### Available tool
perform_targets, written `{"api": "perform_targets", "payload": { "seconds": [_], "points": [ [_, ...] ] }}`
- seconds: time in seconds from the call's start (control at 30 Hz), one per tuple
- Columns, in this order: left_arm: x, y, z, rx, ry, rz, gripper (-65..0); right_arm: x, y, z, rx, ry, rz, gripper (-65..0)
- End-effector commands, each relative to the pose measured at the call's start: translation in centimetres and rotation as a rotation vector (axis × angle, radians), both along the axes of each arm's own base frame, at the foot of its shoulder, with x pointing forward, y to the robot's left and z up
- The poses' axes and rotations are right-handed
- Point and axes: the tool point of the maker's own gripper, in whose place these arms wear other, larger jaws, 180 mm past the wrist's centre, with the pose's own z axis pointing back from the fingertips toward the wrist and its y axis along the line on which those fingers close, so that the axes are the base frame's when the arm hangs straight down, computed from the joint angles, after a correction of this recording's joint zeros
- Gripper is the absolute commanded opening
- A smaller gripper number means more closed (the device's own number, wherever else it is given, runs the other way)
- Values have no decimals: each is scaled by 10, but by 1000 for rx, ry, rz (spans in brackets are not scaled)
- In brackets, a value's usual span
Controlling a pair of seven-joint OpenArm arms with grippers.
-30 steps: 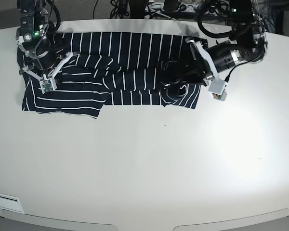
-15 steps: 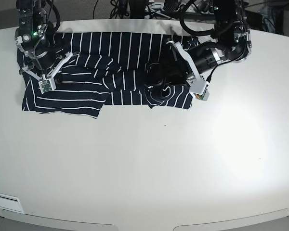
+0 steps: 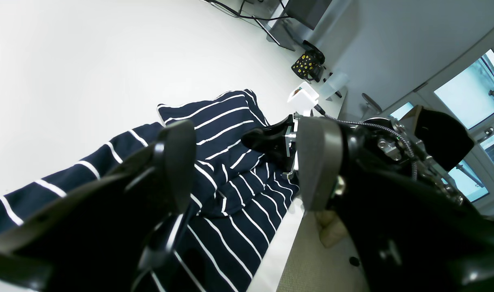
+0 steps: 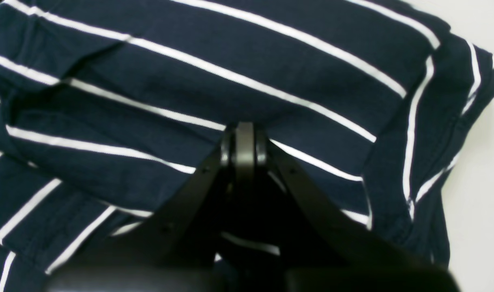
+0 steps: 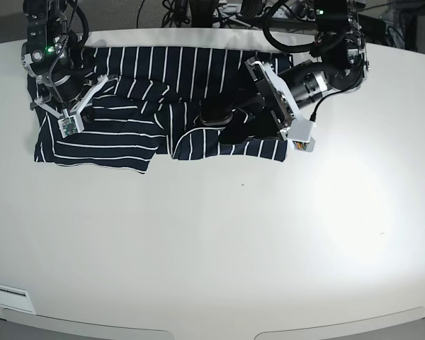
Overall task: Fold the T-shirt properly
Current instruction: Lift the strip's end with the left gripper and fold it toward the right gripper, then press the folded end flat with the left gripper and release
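The T-shirt (image 5: 170,67), dark navy with thin white stripes, lies crumpled along the back of the white table (image 5: 234,234). My left gripper (image 5: 211,117) reaches from the right over the shirt's middle. In the left wrist view its jaws (image 3: 243,162) stand wide apart over a raised fold of the shirt (image 3: 214,121). My right gripper (image 5: 98,90) hovers over the shirt's left part. In the right wrist view it (image 4: 245,138) is shut, its tips above puckered cloth of the shirt (image 4: 312,81). The neck label is not visible.
Cables and equipment (image 5: 219,10) crowd the table's back edge behind the shirt. A white label (image 5: 7,290) sits at the front left edge. The left wrist view shows the table's edge, carpet below it and a black-and-yellow bag (image 3: 308,65).
My left gripper has moved left across the shirt. The shirt's right part has bunched leftward, and a striped flap now sticks out at its lower middle. The right arm has not moved.
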Motion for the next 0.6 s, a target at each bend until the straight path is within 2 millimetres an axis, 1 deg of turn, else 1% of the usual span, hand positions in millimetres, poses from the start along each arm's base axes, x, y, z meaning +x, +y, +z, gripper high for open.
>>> {"api": "perform_targets", "payload": {
  "seconds": [0.0, 0.03, 0.07, 0.1, 0.13, 0.23, 0.37, 0.4, 0.43, 0.5, 0.53, 0.57],
  "points": [
    [2, 1, 13, -36, -41, 10, -281, -9, 2, -4, 2, 46, 21, -632],
    [5, 4, 14, -39, -47, 24, -355, -9, 2, -4, 2, 46, 21, -632],
    [7, 9, 16, -39, -56, 41, -477, -9, 2, -4, 1, 46, 21, -632],
    [10, 14, 16, -36, -61, 62, -627, -9, 2, -4, 1, 47, 21, -632],
    [12, 21, 16, -29, -65, 84, -650, -9, 2, -4, 1, 47, 21, -632],
    [28, 52, 18, 14, -74, 218, -650, -9, 2, -4, 1, 46, 21, -633],
    [40, 97, 23, 108, -124, 376, -650, -9, 2, -4, 2, 45, 21, -633],
    [42, 108, 20, 156, -127, 407, -650, -9, 2, -4, 2, 46, 21, -633],
    [45, 118, 12, 218, -111, 441, -650, -9, 2, -4, 1, 46, 21, -633],
    [50, 135, -10, 306, -32, 498, -650, -9, 2, -4, 0, 49, 21, -633],
    [51, 136, -19, 325, -1, 501, -650, -9, 2, -4, 0, 49, 21, -633],
    [50, 133, -27, 337, 21, 481, -650, -9, 2, -4, 0, 48, 21, -633]
  ]
}}
